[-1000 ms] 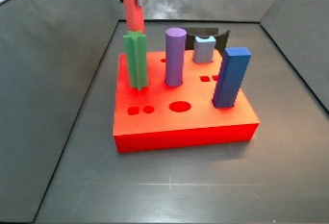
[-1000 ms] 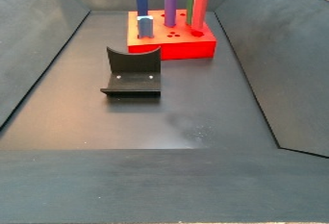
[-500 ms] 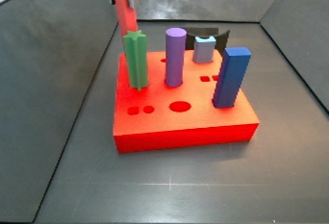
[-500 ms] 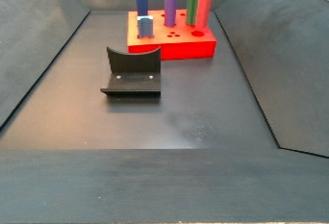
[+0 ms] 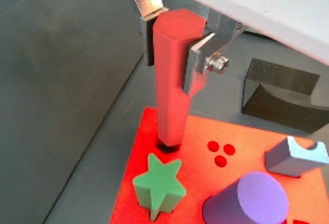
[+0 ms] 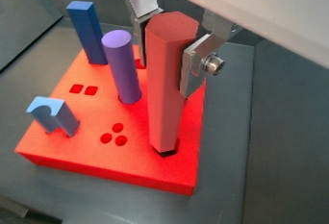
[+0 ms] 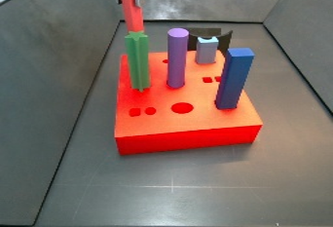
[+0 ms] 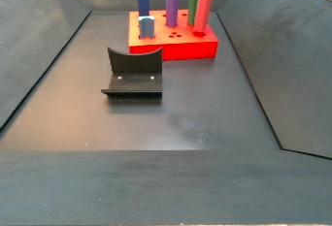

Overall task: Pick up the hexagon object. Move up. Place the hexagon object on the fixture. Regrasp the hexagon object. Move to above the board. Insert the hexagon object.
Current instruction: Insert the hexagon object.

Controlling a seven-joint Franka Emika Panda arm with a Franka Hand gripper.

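- Pincer [image 5: 174, 37] is clamped on the upright hexagon [image 5: 172, 84], over the board [image 6: 77, 139] corner behind the green peg [image 5: 158, 185].
- Hexagon tip sits at a hole; depth unclear.
- Fixture [image 8: 132, 73] is empty: pick and regrasp look done.
- Left: seat it, release.

hexagon object [image 5: 172, 84] — matt red plastic | hand [image 5: 174, 37] over board — bare silver metal
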